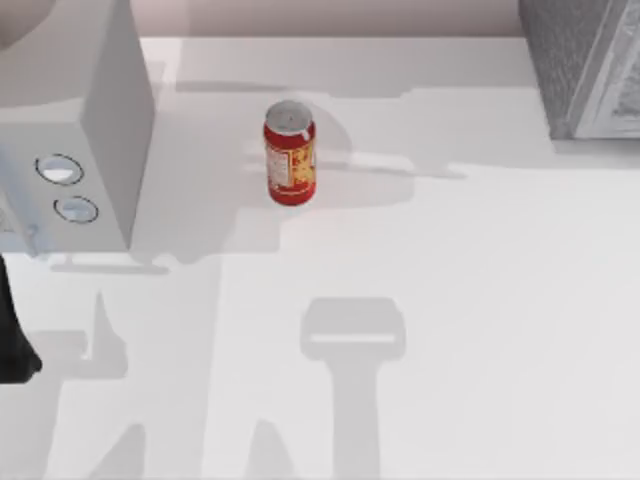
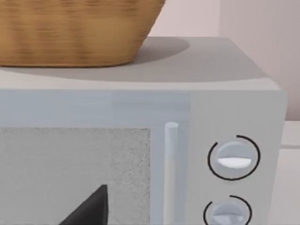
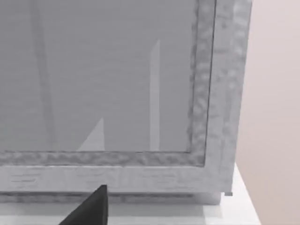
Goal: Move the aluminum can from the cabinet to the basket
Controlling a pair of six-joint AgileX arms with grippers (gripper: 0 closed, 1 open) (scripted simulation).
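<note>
The aluminum can [image 1: 290, 153], red with a silver top and a yellow-and-white label, stands upright on the white table, left of centre towards the far edge. The grey textured cabinet [image 1: 580, 60] sits in the far right corner, and its front panel [image 3: 117, 89] is close in the right wrist view. The woven basket [image 2: 70, 33] rests on top of the microwave. A dark part of my left arm [image 1: 15, 340] shows at the table's left edge. A dark tip of my left gripper [image 2: 89, 211] faces the microwave door, and a dark tip of my right gripper [image 3: 89, 208] faces the cabinet.
The grey microwave [image 1: 90, 150] stands at the far left, with two round knobs [image 2: 233, 158] and a vertical door handle [image 2: 170, 159]. The can is between the microwave and the cabinet. The white table [image 1: 450, 330] stretches out in front of them.
</note>
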